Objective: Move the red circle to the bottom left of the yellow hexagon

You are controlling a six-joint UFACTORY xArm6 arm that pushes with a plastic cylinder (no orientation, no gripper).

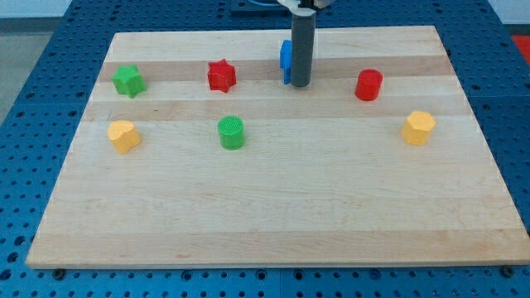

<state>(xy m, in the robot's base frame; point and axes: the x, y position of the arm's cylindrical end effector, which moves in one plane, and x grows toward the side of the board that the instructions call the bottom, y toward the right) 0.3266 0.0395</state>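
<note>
Wooden board (273,223) on blue perforated table (50,50).

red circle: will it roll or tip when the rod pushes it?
The red circle stands on its flat end, squat, so it will probably slide rather than roll or tip. Its round side may slip off my tip if hit off-centre. It looks like small rigid plastic, likely light on the smooth board.

blue block (285,58) mostly hidden behind rod, shape unclear, rod's top cut off
</note>
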